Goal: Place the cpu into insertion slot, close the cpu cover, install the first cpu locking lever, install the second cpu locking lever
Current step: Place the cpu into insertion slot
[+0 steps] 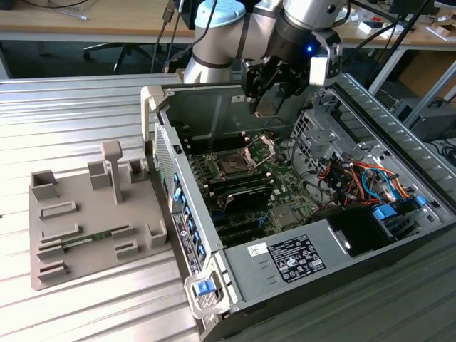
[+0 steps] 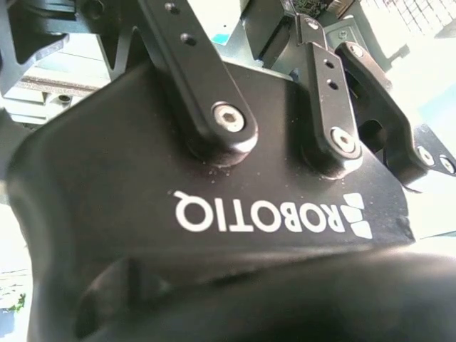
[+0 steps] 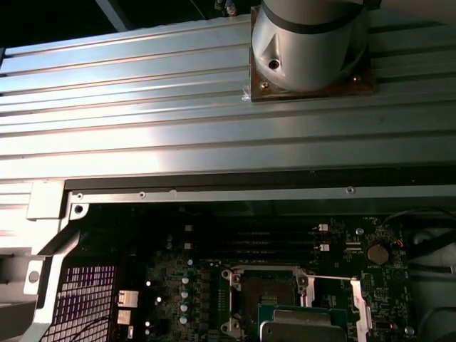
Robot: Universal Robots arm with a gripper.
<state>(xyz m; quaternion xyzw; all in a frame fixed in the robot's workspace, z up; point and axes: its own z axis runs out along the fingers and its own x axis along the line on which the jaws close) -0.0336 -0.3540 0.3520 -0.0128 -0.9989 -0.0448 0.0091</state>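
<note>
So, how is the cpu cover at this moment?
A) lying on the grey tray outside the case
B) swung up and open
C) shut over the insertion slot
B: the cpu cover stands tilted up beside the insertion slot, whose dark centre lies uncovered.

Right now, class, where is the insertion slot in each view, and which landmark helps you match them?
Exterior view: insertion slot on the green board, down-left of the gripper.
First wrist view: insertion slot just beyond the cpu.
Second wrist view: the gripper's black body, close up.
Shared landmark: ribbed metal table.
</note>
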